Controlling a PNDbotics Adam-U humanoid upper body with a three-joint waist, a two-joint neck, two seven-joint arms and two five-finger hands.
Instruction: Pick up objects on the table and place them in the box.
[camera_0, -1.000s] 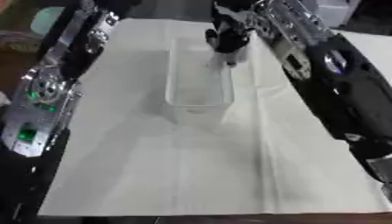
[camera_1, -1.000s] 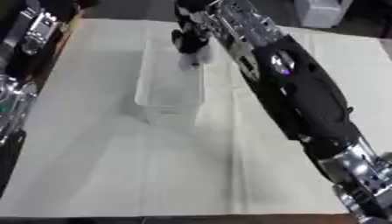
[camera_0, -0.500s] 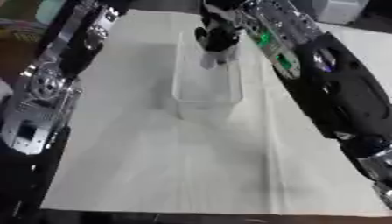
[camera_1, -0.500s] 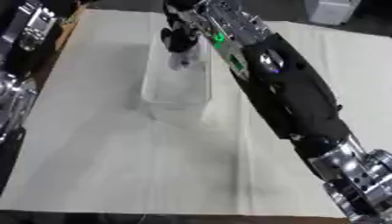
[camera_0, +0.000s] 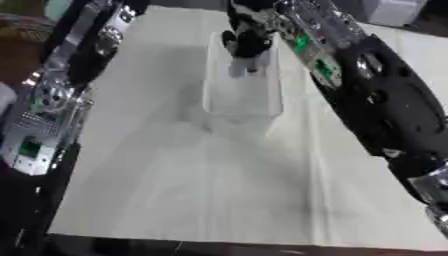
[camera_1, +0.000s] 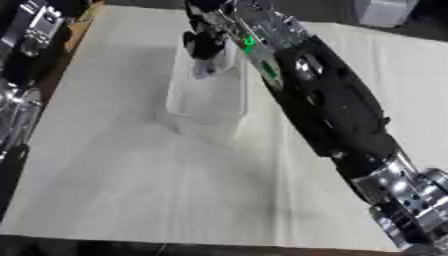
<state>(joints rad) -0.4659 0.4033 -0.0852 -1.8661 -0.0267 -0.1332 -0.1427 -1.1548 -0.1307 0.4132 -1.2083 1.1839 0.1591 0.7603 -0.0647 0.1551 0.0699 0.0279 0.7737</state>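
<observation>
White cloth (camera_0: 219, 180) covers the table in front of you, creased lengthwise, with dark floor beyond its far edge.

Your box (camera_0: 243, 82) is a clear, open-topped rectangular container standing upright on the cloth in the far half of the table. Its long axis runs away from you, slightly askew in the view. Its near end looks empty; nothing can be made out lying on its floor.

Your right hand (camera_0: 248, 42) hangs over the far end of the box, fingers above its walls. A small pale object (camera_0: 241, 67) shows at the fingertips, light grey to white, its long side roughly vertical. It hangs well clear of the box floor. The fingers appear curled around its upper part, but the blur prevents a clear reading of the grip. What the object is cannot be determined.

Your right arm (camera_1: 324, 100) enters from the lower right and crosses the table diagonally to the box, black with silver joints and green lights near the wrist.

Your left arm (camera_0: 61, 95) runs along the left edge of the table, high above the edge of the cloth. Its hand is visible in the left eye view.

A pale box-shaped item (camera_1: 385, 11) stands beyond the far right corner.
</observation>
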